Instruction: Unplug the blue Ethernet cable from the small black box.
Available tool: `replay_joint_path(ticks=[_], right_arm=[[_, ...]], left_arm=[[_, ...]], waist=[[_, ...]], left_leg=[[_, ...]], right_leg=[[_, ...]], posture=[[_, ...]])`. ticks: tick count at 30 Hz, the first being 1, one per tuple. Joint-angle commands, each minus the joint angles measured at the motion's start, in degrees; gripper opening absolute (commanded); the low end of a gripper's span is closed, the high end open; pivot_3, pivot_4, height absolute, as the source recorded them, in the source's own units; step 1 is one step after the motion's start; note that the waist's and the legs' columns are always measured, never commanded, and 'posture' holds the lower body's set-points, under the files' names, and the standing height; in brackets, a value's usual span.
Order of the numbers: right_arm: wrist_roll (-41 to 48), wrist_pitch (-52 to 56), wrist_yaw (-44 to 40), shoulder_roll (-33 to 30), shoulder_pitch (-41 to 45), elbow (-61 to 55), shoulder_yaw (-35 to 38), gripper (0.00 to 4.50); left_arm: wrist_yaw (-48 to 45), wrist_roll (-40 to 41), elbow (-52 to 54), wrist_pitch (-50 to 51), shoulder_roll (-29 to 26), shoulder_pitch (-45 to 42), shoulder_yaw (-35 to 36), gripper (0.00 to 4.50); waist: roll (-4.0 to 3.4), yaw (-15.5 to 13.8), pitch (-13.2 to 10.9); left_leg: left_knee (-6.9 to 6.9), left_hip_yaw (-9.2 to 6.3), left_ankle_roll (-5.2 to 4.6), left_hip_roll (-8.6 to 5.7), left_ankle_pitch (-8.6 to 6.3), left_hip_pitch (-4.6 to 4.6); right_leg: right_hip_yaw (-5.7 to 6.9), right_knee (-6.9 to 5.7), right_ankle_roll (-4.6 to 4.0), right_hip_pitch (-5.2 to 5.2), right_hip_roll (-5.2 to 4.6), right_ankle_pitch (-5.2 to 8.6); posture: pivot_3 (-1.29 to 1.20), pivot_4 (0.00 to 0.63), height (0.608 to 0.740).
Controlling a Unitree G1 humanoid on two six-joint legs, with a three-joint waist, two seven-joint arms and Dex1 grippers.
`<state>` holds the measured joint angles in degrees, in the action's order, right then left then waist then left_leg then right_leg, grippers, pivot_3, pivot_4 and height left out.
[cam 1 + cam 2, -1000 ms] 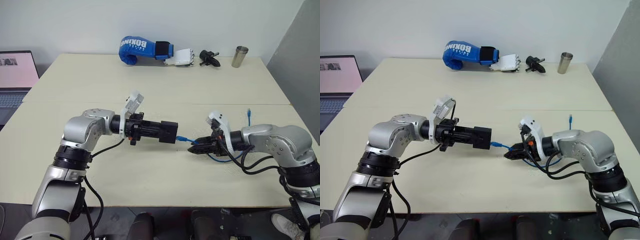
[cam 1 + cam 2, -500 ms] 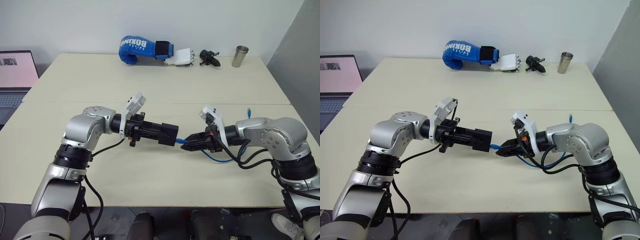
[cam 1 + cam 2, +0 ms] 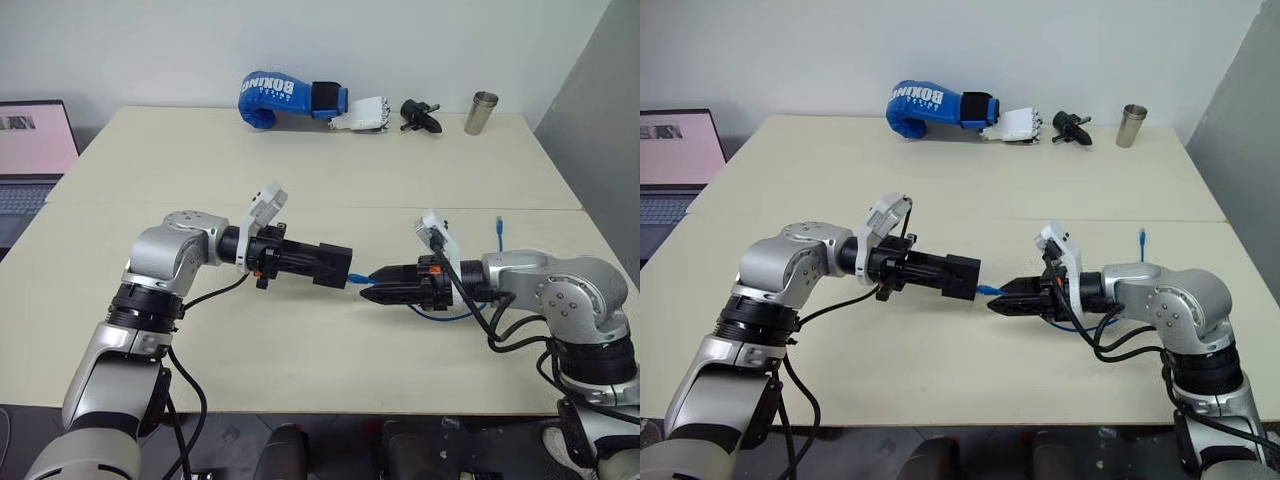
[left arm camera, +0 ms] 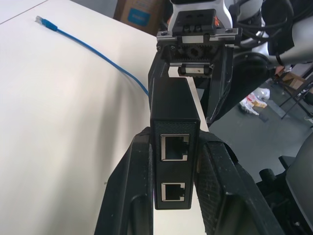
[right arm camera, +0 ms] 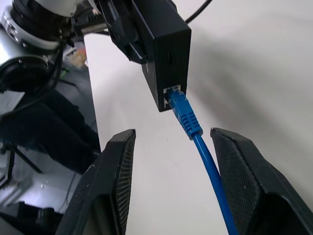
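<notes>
Here, each item is listed in turn.
Left gripper (image 4: pixel 173 196): seen centre-left in the left eye view, pinched on the small black box (image 3: pixel 331 264), which is held level above the table (image 3: pixel 300 170).
Small black box: two ports are shown on its near end in the left wrist view.
Blue Ethernet cable (image 5: pixel 195 134): plugged into the box's far end; it is trailed right, its free plug (image 3: pixel 497 224) lying at the right of the frame.
Right gripper (image 5: pixel 171 161): fingers (image 5: pixel 239 166) are spread on either side of the cable, just short of the box, not touching it.
</notes>
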<state>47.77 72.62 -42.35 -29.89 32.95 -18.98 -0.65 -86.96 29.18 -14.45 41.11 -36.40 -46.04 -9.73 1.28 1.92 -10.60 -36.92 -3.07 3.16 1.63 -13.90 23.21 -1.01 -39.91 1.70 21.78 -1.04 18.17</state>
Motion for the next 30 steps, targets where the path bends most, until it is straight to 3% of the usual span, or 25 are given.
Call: replay_joint_path(ticks=[1,28,30], right_arm=[[0.97,-2.16,2.36,2.4,0.0,-0.18,2.59,2.58],[-0.77,-4.62,0.27,2.35,3.64,4.79,-2.28,2.58],[-0.9,-4.6,0.23,2.39,3.7,4.92,-2.32,2.21]], left_arm=[[-1.16,0.88,0.6,0.29,-0.18,-1.35,0.85,0.79],[-0.96,0.64,1.37,0.57,-0.17,-1.58,1.2,0.79],[-1.02,0.61,1.44,0.54,-0.23,-1.51,1.15,0.79]], waist=[[0.0,0.09,0.0],[-0.01,-0.02,-0.01],[-0.01,-0.02,-0.01]], left_leg=[[0.01,0.0,0.0,0.0,0.0,0.0],[0.0,0.0,0.0,-0.01,0.0,0.01],[0.0,0.01,0.0,-0.01,0.0,0.01]], right_leg=[[0.0,-0.01,0.0,0.01,0.0,0.0],[-0.01,-0.02,0.0,0.03,0.0,0.0],[-0.01,-0.02,0.0,0.03,0.0,0.0]], posture=[[0.0,0.15,0.74],[0.0,0.15,0.74],[0.0,0.15,0.74]])
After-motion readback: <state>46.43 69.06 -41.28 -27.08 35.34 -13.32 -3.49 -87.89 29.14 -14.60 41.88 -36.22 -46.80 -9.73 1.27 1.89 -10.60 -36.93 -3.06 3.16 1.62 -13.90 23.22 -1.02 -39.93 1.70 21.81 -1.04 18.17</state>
